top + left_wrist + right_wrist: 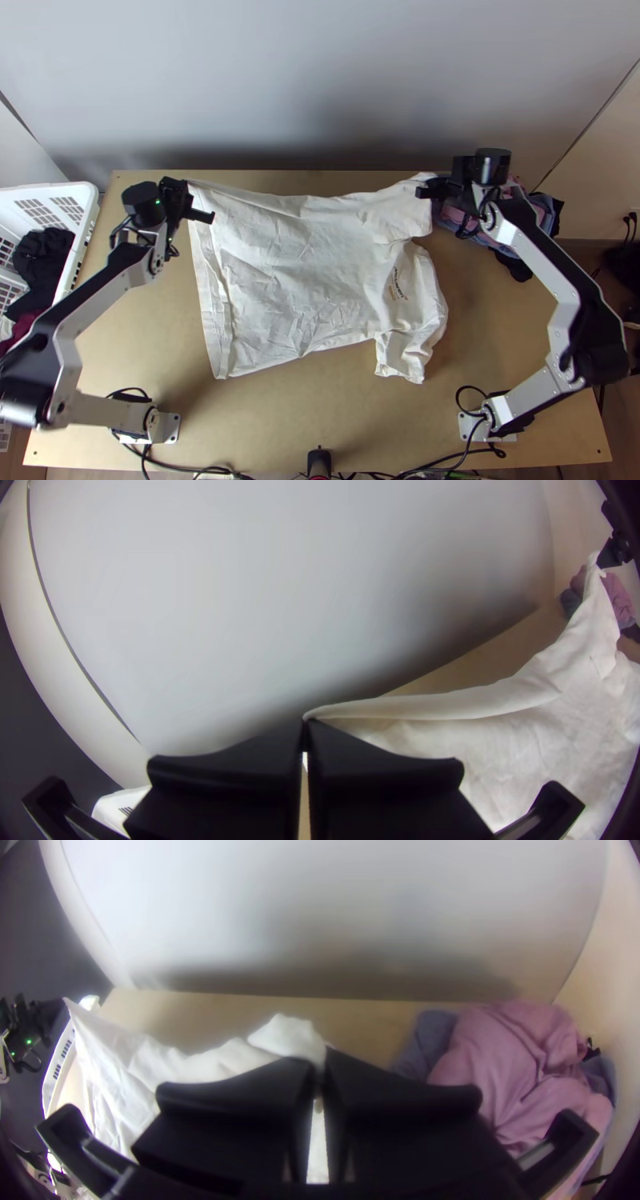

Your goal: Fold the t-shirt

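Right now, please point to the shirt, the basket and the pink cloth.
Shirt (308, 272), top view, the broad middle part.
Basket (87, 218), top view, the rim.
Pink cloth (510, 1060), right wrist view, its middle.

White t-shirt (296, 272), partly spread, wrinkled

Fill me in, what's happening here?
Two arms are handling a white t-shirt. The left gripper pinches its far left corner, the right gripper its far right end, the far edge running between them. The rest lies mostly spread, bunched at the near right. It isn't folded up yet.
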Controlling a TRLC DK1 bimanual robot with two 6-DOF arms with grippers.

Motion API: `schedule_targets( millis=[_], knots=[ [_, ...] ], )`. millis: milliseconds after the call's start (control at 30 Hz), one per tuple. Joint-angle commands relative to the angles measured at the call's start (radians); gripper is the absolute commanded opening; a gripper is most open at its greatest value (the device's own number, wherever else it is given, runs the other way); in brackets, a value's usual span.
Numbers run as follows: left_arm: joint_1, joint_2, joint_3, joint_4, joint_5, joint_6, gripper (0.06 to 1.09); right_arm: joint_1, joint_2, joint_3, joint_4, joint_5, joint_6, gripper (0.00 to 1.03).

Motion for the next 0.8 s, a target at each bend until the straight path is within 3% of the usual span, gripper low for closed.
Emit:
schedule_targets(
  millis=[0,467,533,600,633,667,767],
  knots=[
    [0.033,0.157,0.041,0.057,-0.025,0.005,0.09,0.006,0.117,0.049,0.030,0.006,0.025,0.03],
    [0.060,0.357,0.130,0.060,-0.043,0.009,0.09,0.011,0.230,0.086,0.085,0.034,0.073,0.06],
    [0.065,0.376,0.151,0.060,-0.042,-0.006,0.16,0.011,0.236,0.089,0.086,0.034,0.073,0.34],
    [0.069,0.396,0.176,0.060,-0.043,-0.020,0.35,0.011,0.244,0.098,0.086,0.034,0.069,0.70],
    [0.071,0.403,0.185,0.059,-0.043,-0.024,0.45,0.011,0.245,0.103,0.086,0.034,0.068,0.81],
    [0.071,0.403,0.190,0.057,-0.043,-0.027,0.51,0.011,0.245,0.106,0.086,0.034,0.068,0.88],
    [0.068,0.381,0.191,0.028,-0.046,-0.047,0.73,0.006,0.222,0.104,0.082,0.034,0.083,0.89]
  ],
)
